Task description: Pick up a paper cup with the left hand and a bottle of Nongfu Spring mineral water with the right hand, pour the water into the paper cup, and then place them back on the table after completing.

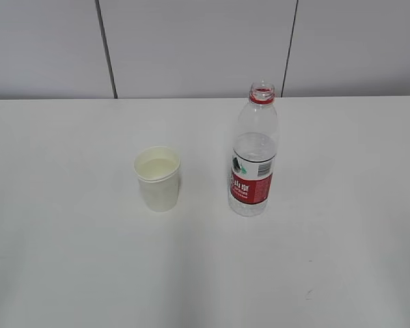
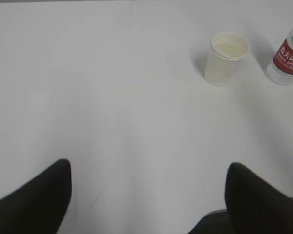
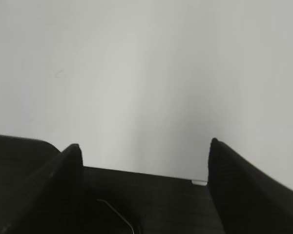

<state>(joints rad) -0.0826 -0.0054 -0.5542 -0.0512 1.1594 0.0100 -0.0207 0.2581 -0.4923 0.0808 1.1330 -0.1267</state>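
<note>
A white paper cup (image 1: 158, 179) stands upright on the white table (image 1: 61, 225), with clear water (image 1: 157, 166) in it. An uncapped clear bottle (image 1: 253, 154) with a red label stands upright to its right. Neither arm shows in the exterior view. In the left wrist view the cup (image 2: 226, 59) and the bottle's lower part (image 2: 288, 58) sit far off at the upper right; my left gripper (image 2: 149, 170) is open and empty over bare table. In the right wrist view my right gripper (image 3: 145, 146) is open and empty; bare table and its near edge show.
A grey panelled wall (image 1: 198, 48) runs behind the table's far edge. A faint scuff mark (image 3: 59, 74) lies on the tabletop in the right wrist view.
</note>
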